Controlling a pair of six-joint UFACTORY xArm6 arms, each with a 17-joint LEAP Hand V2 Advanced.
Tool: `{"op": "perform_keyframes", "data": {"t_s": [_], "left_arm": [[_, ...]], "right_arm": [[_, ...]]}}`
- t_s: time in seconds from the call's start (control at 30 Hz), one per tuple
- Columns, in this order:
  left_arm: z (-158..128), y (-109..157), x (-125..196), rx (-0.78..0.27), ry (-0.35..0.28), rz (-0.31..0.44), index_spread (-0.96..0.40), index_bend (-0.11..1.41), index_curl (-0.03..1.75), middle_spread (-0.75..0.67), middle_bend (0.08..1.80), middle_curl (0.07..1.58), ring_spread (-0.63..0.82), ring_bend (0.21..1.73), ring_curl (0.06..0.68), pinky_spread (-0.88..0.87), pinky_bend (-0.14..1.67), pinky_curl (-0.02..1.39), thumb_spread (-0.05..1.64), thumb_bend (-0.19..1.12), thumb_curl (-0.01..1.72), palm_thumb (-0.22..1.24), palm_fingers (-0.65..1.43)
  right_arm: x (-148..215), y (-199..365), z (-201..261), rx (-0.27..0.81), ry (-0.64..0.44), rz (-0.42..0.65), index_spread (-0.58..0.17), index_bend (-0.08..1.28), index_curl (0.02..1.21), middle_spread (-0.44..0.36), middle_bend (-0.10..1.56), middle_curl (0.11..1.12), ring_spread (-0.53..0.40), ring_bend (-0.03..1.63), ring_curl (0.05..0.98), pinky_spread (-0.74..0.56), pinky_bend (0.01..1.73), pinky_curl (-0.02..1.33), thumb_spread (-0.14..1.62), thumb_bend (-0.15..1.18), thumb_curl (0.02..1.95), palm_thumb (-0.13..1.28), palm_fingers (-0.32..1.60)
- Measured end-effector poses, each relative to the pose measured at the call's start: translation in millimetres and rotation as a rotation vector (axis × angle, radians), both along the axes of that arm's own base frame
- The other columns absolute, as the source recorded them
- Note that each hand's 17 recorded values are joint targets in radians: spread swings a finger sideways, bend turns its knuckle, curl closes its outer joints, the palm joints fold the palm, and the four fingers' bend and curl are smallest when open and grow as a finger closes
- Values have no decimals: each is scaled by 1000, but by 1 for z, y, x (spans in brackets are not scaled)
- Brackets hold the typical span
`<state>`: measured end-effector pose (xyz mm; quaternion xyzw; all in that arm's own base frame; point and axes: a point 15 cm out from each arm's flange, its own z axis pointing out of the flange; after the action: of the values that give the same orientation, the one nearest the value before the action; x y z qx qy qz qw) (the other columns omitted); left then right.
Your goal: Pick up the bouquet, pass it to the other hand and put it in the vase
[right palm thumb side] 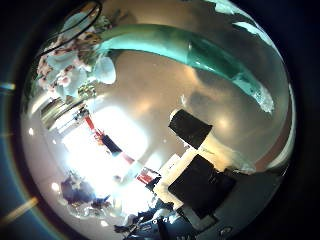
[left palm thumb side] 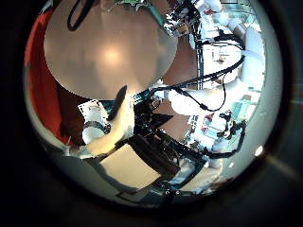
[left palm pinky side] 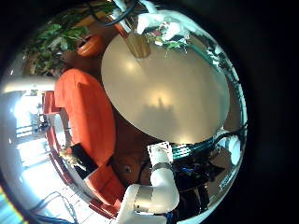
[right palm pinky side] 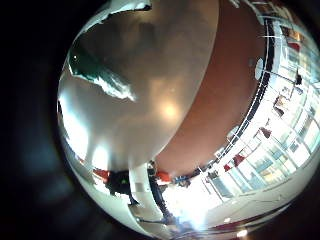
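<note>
The bouquet (right palm thumb side: 190, 50) is a long wrapped bundle with pale blooms (right palm thumb side: 70, 60) at one end. It stretches across the right thumb side palm view, close to my right hand. The right little finger side palm view shows the bouquet (right palm pinky side: 100, 70) smaller, against the round table (right palm pinky side: 170, 110); neither view shows what holds it. In the left little finger side palm view the vase (left palm pinky side: 138, 42) stands upright near the table's far rim (left palm pinky side: 220, 112), with pale blooms (left palm pinky side: 173, 33) beside it. My left hand is well above the table.
An orange sofa (left palm pinky side: 84, 112) curves along one side of the table. A white robot arm (left palm pinky side: 154, 191) rises beside the table, and dark boxes (left palm thumb side: 142, 128) stand around an arm's base. Leafy plants (left palm pinky side: 61, 37) stand beyond the sofa.
</note>
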<state>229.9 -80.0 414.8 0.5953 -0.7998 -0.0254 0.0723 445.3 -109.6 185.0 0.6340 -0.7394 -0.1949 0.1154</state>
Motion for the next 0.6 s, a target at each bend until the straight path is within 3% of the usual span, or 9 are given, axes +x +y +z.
{"op": "perform_keyframes", "data": {"t_s": [0.33, 0.53, 0.6], "left_arm": [[2, -1, -1, 0, -2, 8, -35, 195, 430, 300, 187, 316, 509, 428, 184, 492, 186, 278, 1123, -21, 350, 416, 235], [1, -2, 2, 1, 1, 13, -35, 195, 431, 300, 187, 316, 509, 427, 184, 492, 186, 278, 1123, -21, 350, 416, 235], [1, -3, 4, 3, 3, 14, -35, 195, 431, 300, 187, 316, 509, 427, 185, 492, 186, 278, 1123, -21, 350, 416, 235]], "right_arm": [[2, 13, -17, -9, 39, 19, -237, 220, 393, -88, 494, 491, -198, 905, 376, 25, 517, 185, 1046, -19, 378, 564, 570], [-2, 10, -33, -47, 89, 49, -337, 288, 432, -219, 592, 536, -278, 994, 401, -218, 709, 192, 1027, -6, 408, 664, 1110], [-3, 11, -35, -60, 102, 64, -358, 418, 501, -208, 686, 580, -266, 1014, 430, -316, 818, 244, 1016, -7, 422, 704, 1352]]}}
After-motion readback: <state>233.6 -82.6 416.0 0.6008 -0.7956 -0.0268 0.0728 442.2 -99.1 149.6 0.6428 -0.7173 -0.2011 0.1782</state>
